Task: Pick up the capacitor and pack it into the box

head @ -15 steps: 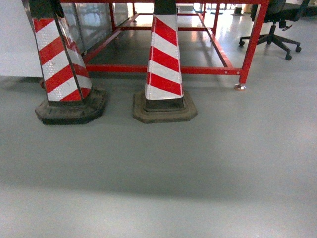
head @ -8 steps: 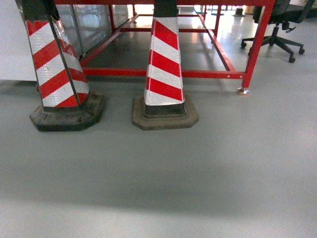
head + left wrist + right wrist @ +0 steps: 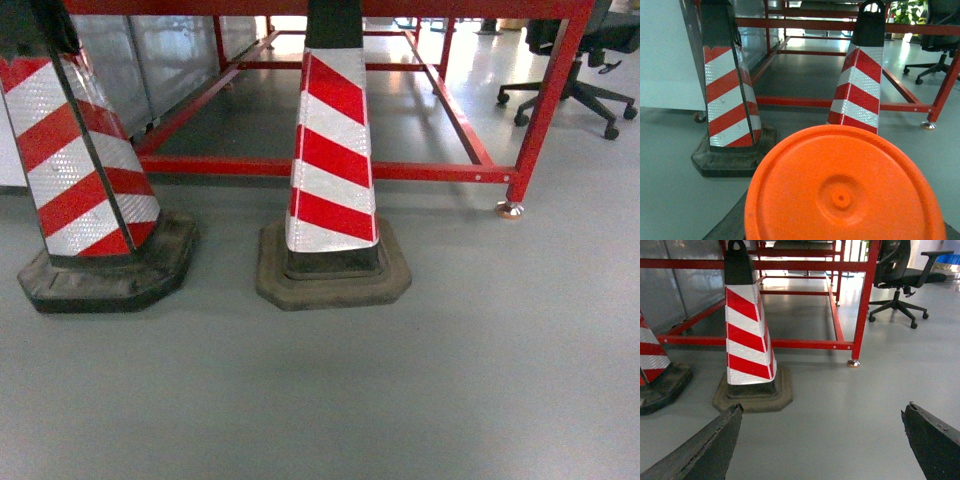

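Capacitor in the left wrist view but no box in any view rn, so I can't give a bearing from either claw to the box. That's the relation the next move hangs on, and it's unknown.

What's in front instead:
- Head view: bare grey floor (image 3: 400,400), two red/white striped cones, left cone (image 3: 75,180) and centre cone (image 3: 333,160), each on a dark rubber base. Behind them a red steel frame (image 3: 330,170) at floor level, office chair (image 3: 590,60) far right.
- No arms or claws show in head view.

Right claw (image 3: 822,440): both fingertips at the bottom corners of its wrist cam, spread wide, nothing between them but floor. Centre cone sits ahead-left of it, well apart.

Left claw: partly closed, most likely on something. Its wrist cam is mostly blocked by a round orange disc (image 3: 842,187) filling the lower half of the view; only bits of the fingers visible. The disc is the capacitor, most likely held, not part of the rig.

Judgement: this is a transit/search phase, pick already made. The left arm has the capacitor. The base prob needs to turn or drive until a table with the pink tub comes into view. Watch the cones and the frame leg (image 3: 540,120), they're close ahead of the base.
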